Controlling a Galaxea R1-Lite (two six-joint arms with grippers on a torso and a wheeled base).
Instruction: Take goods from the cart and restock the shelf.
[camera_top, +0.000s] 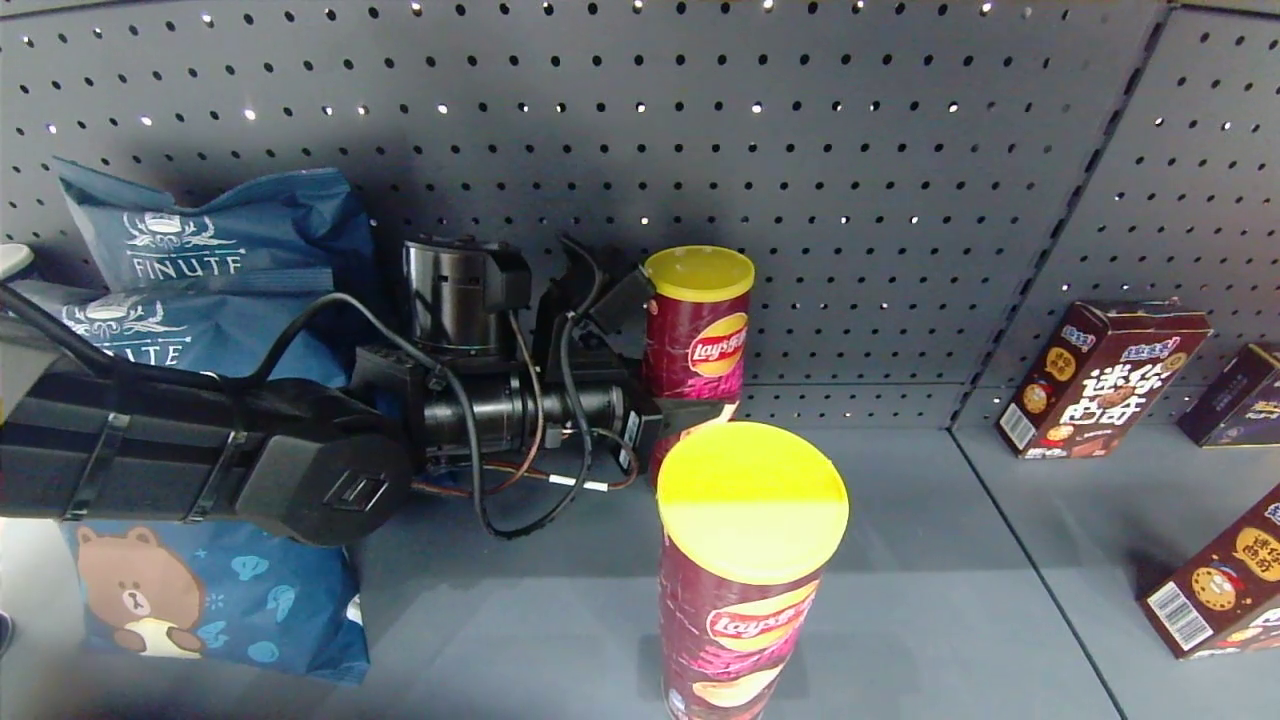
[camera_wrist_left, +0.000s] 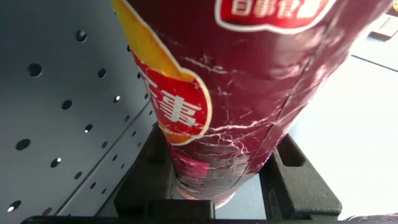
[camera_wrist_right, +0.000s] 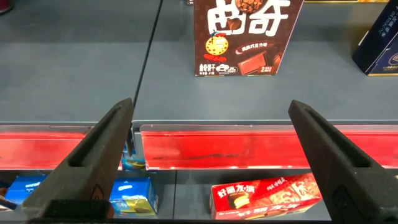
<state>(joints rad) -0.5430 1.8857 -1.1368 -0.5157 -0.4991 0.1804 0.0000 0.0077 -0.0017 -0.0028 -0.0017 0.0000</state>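
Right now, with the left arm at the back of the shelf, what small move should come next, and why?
Probably open the jaws of the left gripper: the rear can it clamps stands upright by the pegboard, behind the front can, though its base is hidden.

A grey pegboard (camera_top: 640, 120) backs the grey shelf (camera_top: 900, 600). Light glints through some holes. A red strip (camera_wrist_right: 249, 149) edges a shelf front.
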